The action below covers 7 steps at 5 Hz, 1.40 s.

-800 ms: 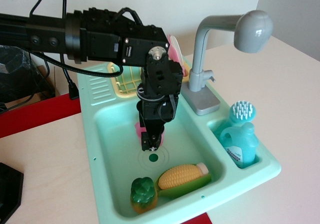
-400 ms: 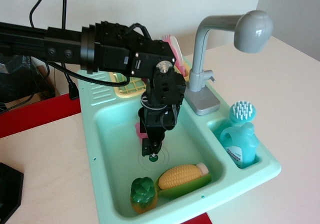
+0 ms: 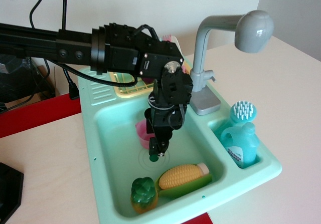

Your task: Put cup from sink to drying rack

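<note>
The small pink cup (image 3: pixel 142 133) stands in the mint-green sink (image 3: pixel 94 134), at the middle of the basin just above the round drain hole (image 3: pixel 153 158). My gripper (image 3: pixel 159 150) points down into the basin right beside the cup, on its right side, with its tips just above the drain. The fingers overlap in this view, so I cannot tell whether they are open, or whether they touch the cup. The pale-yellow drying rack (image 3: pixel 124 84) sits at the back of the sink behind my arm, mostly hidden by it.
A toy corn (image 3: pixel 183 175) and a toy pineapple (image 3: pixel 144 193) lie at the basin's front. The grey faucet (image 3: pixel 208 58) stands at the back right. A teal bottle (image 3: pixel 241 145) and a brush (image 3: pixel 244 111) fill the right compartment. Pink and white toy cutlery stands in the rack.
My gripper has shifted to the right and slightly down in the basin. The pink cup, earlier mostly behind the fingers, now shows to their left.
</note>
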### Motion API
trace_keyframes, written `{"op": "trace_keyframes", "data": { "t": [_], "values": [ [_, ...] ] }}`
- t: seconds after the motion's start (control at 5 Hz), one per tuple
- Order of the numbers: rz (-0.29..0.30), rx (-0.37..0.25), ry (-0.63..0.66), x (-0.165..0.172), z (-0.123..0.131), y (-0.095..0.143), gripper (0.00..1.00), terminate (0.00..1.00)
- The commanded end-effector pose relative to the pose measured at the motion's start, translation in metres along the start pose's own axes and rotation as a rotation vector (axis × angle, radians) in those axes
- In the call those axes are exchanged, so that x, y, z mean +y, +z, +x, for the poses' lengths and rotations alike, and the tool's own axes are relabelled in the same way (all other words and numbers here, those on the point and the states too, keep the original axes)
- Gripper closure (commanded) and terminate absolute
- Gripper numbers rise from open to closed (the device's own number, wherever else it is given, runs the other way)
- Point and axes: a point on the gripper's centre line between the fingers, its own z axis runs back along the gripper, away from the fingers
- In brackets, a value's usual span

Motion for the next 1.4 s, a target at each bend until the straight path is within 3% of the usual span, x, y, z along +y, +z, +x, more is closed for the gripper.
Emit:
{"op": "trace_keyframes", "data": {
  "t": [0.0, 0.6, 0.8, 1.2],
  "values": [
    [0.01, -0.062, 0.029, 0.004, -0.005, 0.013, 1.0, 0.0],
    [0.013, -0.078, 0.007, 0.0, -0.013, 0.012, 1.0, 0.0],
    [0.017, -0.096, 0.003, 0.008, -0.011, 0.022, 1.0, 0.0],
    [0.038, -0.197, 0.029, 0.033, 0.011, 0.08, 1.0, 0.0]
  ]
}}
